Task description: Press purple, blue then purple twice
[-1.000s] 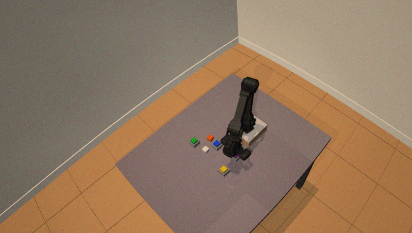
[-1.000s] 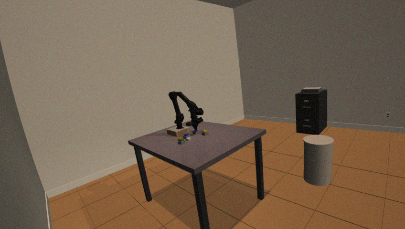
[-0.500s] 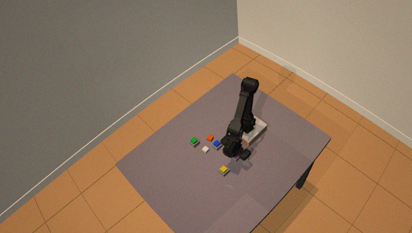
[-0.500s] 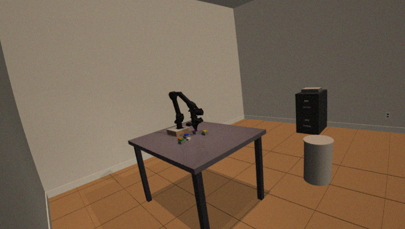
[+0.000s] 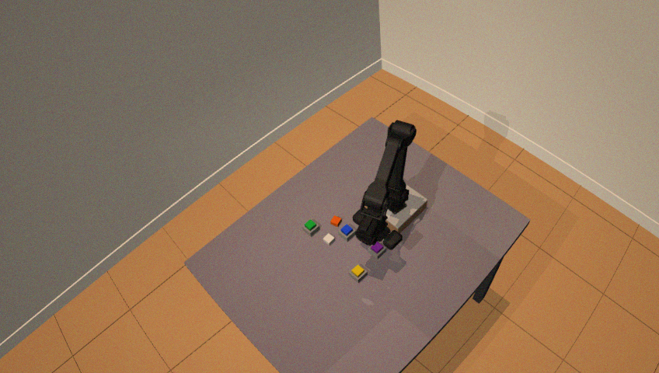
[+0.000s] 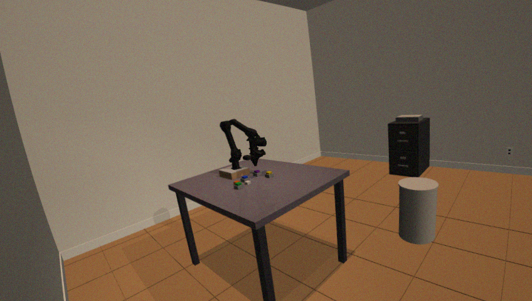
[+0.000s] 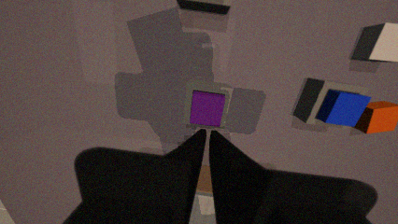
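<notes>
The purple button (image 5: 377, 247) (image 6: 256, 172) (image 7: 206, 108) sits raised on its grey base. My gripper (image 6: 255, 165) (image 7: 207, 134) is shut and empty. Its fingertips hang a little above the purple button in the exterior view, and just below the cap in the wrist view. In the top view the fingertips are hidden behind the gripper body. The blue button (image 5: 346, 229) (image 6: 244, 177) (image 7: 348, 108) stands on its own grey base, to the right of the fingers in the wrist view. Nothing touches it.
A yellow button (image 5: 357, 270) (image 6: 269, 172) and a green button (image 5: 310, 224) (image 6: 238, 184) stand on the table (image 5: 277, 277) (image 6: 283, 194). An orange block (image 5: 336, 221) (image 7: 382, 117) and a white block (image 5: 329, 238) (image 7: 387, 43) lie near the blue button.
</notes>
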`<state>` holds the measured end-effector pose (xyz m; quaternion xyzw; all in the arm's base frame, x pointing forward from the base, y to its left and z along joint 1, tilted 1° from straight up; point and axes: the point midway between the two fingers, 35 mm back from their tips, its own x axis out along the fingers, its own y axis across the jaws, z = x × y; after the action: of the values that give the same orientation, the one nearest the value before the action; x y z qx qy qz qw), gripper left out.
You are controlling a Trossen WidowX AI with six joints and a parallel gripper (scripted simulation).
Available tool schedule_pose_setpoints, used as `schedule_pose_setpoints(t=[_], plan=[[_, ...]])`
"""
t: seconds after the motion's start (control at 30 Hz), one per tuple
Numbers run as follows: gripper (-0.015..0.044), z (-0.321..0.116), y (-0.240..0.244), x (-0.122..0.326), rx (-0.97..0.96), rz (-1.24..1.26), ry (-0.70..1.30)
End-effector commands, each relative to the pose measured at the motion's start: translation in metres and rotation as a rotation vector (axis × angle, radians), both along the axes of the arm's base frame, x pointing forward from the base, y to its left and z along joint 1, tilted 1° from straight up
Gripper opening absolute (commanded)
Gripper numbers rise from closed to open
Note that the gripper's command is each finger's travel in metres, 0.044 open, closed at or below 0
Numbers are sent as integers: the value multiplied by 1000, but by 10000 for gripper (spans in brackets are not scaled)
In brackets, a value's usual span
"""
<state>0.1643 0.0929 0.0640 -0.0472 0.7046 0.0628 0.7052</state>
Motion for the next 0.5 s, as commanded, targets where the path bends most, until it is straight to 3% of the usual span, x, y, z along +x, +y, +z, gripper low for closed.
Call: schedule_pose_setpoints(t=[0.0, 0.23, 0.47], plan=[[20, 41, 0, 3, 9, -2, -30], [20, 49, -5, 6, 8, -2, -30], [20, 49, -62, 34, 1, -2, -32]])
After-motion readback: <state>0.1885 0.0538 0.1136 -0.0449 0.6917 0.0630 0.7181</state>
